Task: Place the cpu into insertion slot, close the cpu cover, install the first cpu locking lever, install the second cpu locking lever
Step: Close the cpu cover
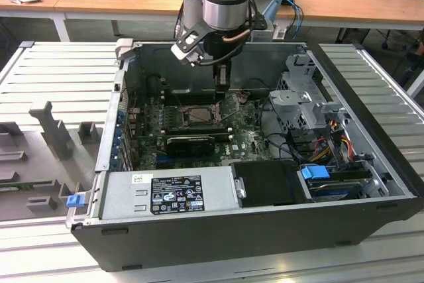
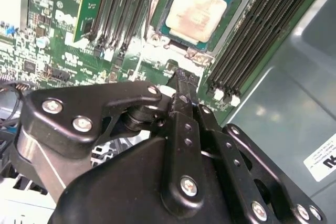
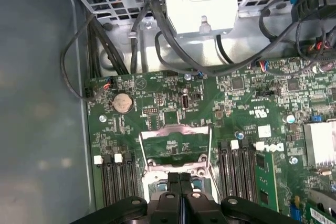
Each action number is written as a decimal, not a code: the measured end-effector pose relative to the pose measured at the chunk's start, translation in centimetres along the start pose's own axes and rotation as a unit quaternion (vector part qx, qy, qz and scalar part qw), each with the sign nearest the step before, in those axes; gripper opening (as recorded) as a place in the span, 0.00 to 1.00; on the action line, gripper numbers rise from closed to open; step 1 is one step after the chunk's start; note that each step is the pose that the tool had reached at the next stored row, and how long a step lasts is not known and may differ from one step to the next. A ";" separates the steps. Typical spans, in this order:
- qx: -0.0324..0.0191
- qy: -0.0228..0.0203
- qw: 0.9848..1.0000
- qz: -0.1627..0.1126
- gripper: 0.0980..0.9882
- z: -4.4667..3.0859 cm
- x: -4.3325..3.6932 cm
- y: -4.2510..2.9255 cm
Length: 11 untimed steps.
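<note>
the gripper (image 1: 222, 83) hung inside the open case (image 1: 371, 183), just above the board (image 1: 246, 141). its jaws were clenched together on nothing; in both wrist views the two fingers met flat along one seam.

the cpu (image 2: 198, 10) lay flat in the slot (image 2: 156, 22), square to the rim and not tilted, its pale top bare. in the exterior view the socket sat at about seven o'clock from the jaws, near them but apart. the drive cage (image 1: 301, 94) was at about three o'clock. the case stood on a ribbed counter (image 1: 59, 71).

in the first wrist view the cover (image 3: 176, 131) stood raised off the slot, a thin silver frame with green board showing through its cut-out. so the placing looked done and the closing not yet.

the cpu was, i judged, light, thin and stiff, yet fragile. it was a thing to hold by its edges only, never pressed hard on the middle. the cover looked like light sheet metal on a hinge, stiff enough to push but smooth and likely to slip under hard fingertips. the best place to bear on it seemed to be the free bar far from the hinge, by pushing rather than pinching. a crooked push could scrape the chip beneath.
</note>
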<state>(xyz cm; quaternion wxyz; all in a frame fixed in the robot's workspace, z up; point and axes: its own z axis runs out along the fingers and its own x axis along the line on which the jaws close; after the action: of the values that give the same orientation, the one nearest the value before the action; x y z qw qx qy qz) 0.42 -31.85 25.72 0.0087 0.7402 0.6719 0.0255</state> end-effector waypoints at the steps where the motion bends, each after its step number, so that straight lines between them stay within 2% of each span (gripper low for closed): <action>1: 0.002 0.000 1.000 -0.006 0.01 0.02 0.03 0.31; 2: 0.002 0.000 1.000 -0.010 0.01 0.03 0.05 0.51; 5: 0.003 0.002 1.000 -0.028 0.01 0.11 0.17 1.73; 9: 0.004 0.002 0.999 -0.035 0.01 0.06 0.20 2.07; 11: 0.005 0.002 0.999 -0.035 0.01 0.08 0.25 2.56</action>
<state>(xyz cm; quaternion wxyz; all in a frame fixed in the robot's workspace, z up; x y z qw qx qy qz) 2.99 -31.85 25.77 0.0047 0.7164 0.6973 0.0231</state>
